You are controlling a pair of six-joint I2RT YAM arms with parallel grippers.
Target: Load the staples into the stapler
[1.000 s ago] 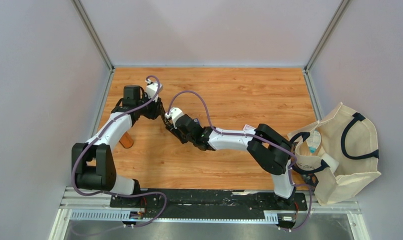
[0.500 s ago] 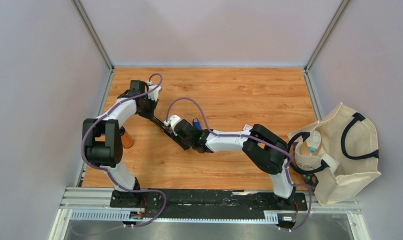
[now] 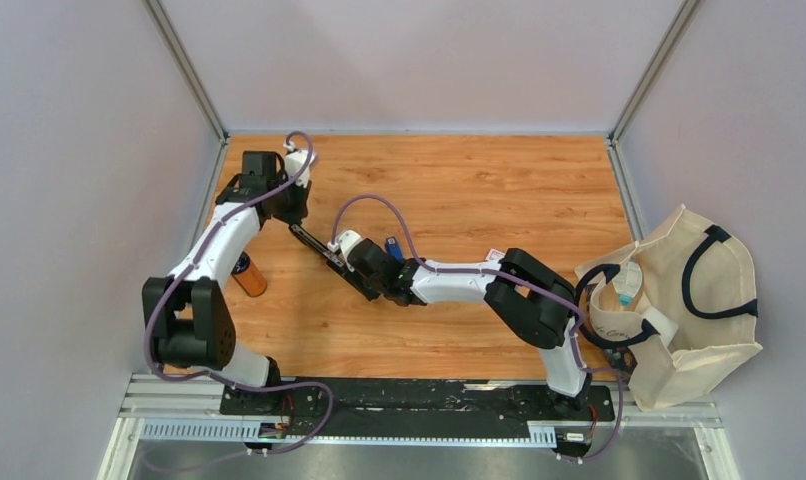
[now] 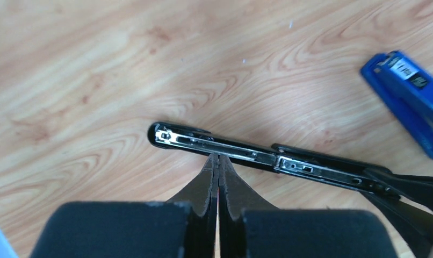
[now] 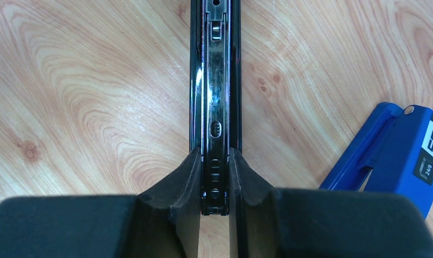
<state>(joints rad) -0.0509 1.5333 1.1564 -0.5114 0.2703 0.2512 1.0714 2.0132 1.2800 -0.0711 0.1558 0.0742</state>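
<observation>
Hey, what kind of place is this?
Probably a robotics lab test cell: a wood-grain tabletop boxed in by plain grey walls, with left arm and right arm bolted to a black rail.

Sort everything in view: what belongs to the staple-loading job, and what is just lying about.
For the job: black stapler, opened, metal channel up; right pincer clamped on it; left pincer shut, tips well above its rail; small white box by the right arm, probably staples.
Lying about: blue stapler; orange bottle; cloth tote bag.

Wooden table (image 3: 499, 190): open black stapler (image 4: 214, 145), blue stapler (image 4: 410, 99), orange bottle (image 3: 249, 277).
</observation>
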